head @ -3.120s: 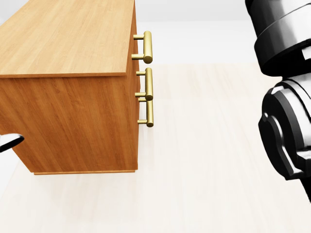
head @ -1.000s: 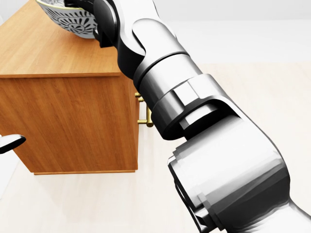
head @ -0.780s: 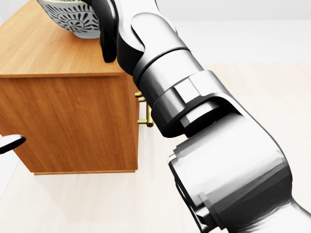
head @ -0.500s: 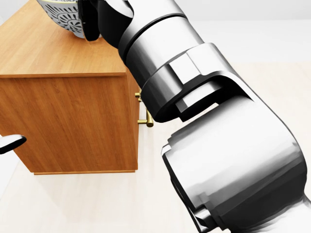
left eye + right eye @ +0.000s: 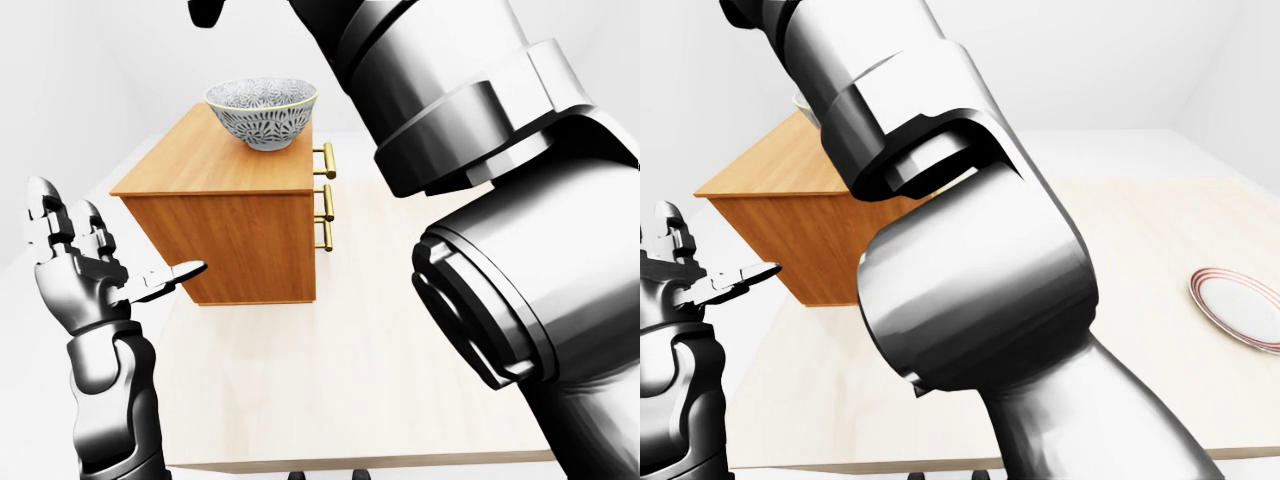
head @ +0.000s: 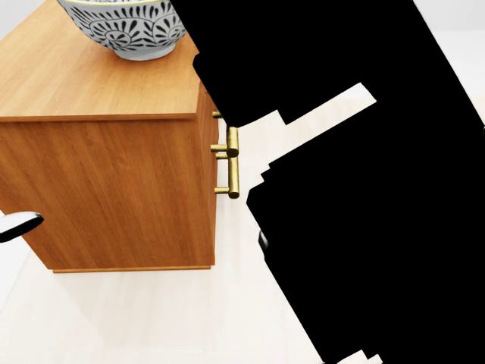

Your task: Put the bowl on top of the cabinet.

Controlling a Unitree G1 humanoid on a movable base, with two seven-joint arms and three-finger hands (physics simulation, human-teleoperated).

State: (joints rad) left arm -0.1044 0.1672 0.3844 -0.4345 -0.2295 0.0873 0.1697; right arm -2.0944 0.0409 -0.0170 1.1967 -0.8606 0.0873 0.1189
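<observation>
The grey-and-white patterned bowl (image 5: 262, 112) stands upright on the top of the wooden cabinet (image 5: 175, 165), near its right edge, with nothing touching it. My right arm (image 5: 480, 150) sweeps in from the right. Of my right hand (image 5: 207, 12) only a dark fingertip shows at the top edge of the left-eye view, above and left of the bowl, holding nothing. My left hand (image 5: 115, 245) is raised at lower left, fingers spread open and empty, left of the cabinet. In the head view my right arm is a flat black shape (image 6: 356, 189) beside the bowl (image 6: 125, 26).
The cabinet sits on a pale wooden table (image 5: 330, 380) and has brass handles (image 5: 325, 195) on its right face. A white plate with a red rim (image 5: 1240, 310) lies at the far right of the right-eye view.
My right hand has let go of the bowl and risen away from it. The bowl now stands free on the cabinet top. The left hand has not moved.
</observation>
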